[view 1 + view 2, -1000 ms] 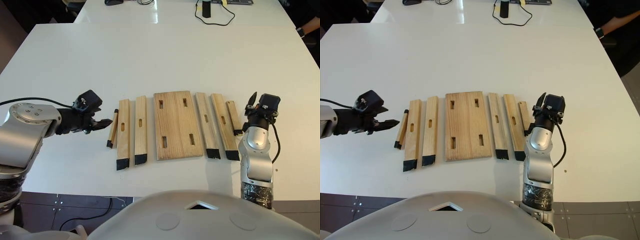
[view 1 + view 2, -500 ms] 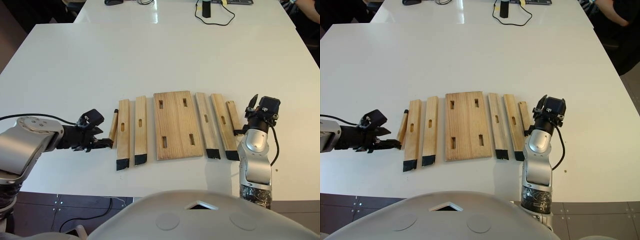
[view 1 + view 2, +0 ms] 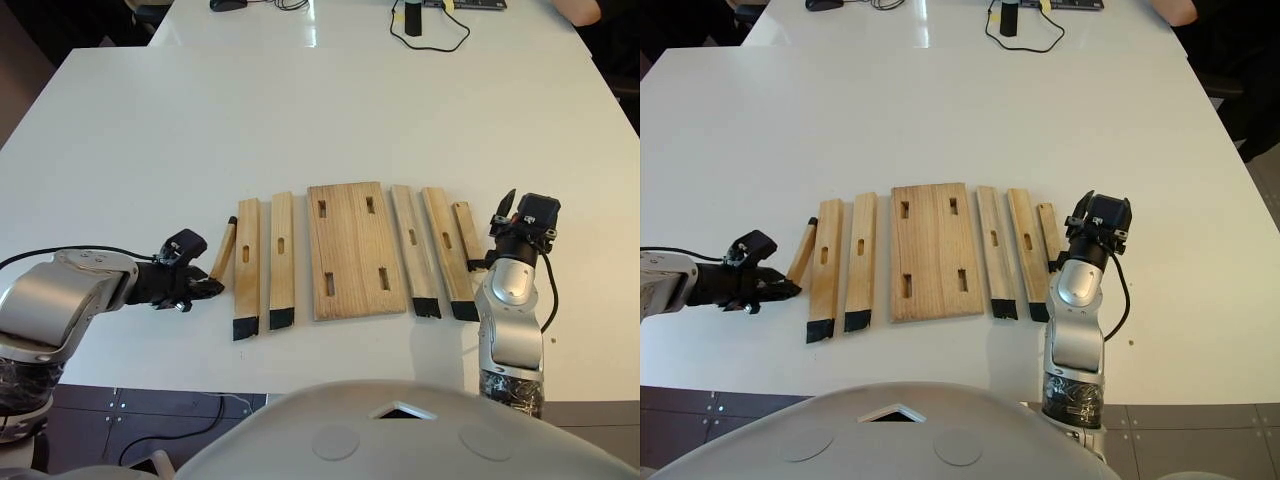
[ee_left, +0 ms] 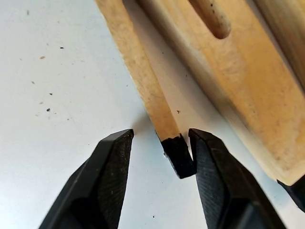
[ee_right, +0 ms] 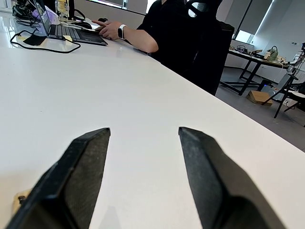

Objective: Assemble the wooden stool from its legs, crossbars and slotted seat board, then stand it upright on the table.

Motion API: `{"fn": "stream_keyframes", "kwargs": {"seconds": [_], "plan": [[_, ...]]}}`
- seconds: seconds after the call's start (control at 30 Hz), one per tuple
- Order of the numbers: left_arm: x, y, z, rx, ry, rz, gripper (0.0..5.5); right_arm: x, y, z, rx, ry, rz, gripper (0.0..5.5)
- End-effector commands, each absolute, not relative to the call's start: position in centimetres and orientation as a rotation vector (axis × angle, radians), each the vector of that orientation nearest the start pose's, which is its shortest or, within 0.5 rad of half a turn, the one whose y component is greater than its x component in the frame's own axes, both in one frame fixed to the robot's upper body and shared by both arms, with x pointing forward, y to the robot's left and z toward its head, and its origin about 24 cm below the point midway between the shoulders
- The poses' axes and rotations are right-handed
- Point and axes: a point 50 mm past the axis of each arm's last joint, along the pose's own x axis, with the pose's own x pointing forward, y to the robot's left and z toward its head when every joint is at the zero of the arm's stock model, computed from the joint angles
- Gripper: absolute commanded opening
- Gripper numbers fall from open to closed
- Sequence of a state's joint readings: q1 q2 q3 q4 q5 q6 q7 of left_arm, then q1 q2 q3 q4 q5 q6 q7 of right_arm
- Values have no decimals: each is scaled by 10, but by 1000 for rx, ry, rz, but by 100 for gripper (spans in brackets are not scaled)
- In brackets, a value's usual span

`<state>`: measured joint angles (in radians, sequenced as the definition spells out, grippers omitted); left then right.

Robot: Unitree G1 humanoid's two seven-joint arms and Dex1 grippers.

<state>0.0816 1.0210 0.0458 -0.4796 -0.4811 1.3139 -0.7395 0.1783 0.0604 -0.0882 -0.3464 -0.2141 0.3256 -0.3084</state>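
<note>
Flanking half-seen crossbar (image 4: pixel 143 81), left jaws apart

pale wood with black ends on a white worktop (image 3: pixel 420 120)

the seat board (image 3: pixel 347 250) is light honey wood with faint lengthwise grain streaks and four dark slots; the legs (image 3: pixel 247 262) are the same pale tan, each with one dark slot and a black-capped near end; the left crossbar (image 3: pixel 224 255) is a warmer yellow-tan with a black tip, the right crossbar (image 3: pixel 466 233) tan with a black near end; the worktop is glossy white, dotted with tiny dark specks in the left wrist view; the left hand (image 4: pixel 160 134) has matte black fingers with a fine texture, the right hand (image 5: pixel 144 131) is black too, on a silver-grey arm; a black cable (image 3: pixel 430 38) lies at the far edge.
</note>
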Motion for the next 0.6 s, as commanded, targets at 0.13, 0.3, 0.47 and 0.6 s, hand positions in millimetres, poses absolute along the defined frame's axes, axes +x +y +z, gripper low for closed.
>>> {"fn": "stream_keyframes", "kwargs": {"seconds": [0.13, 0.3, 0.47, 0.6], "plan": [[180, 271, 76, 210, 1172, -504, 111, 211, -193, 55, -178, 147, -502, 266], [199, 270, 84, 234, 1052, -467, 42, 216, -196, 61, -185, 128, -490, 266], [243, 273, 117, 281, 785, -350, 41, 223, -203, 72, -238, 79, -460, 266], [274, 257, 161, 337, 413, -330, 41, 237, -202, 105, -307, -89, -301, 266]]}}
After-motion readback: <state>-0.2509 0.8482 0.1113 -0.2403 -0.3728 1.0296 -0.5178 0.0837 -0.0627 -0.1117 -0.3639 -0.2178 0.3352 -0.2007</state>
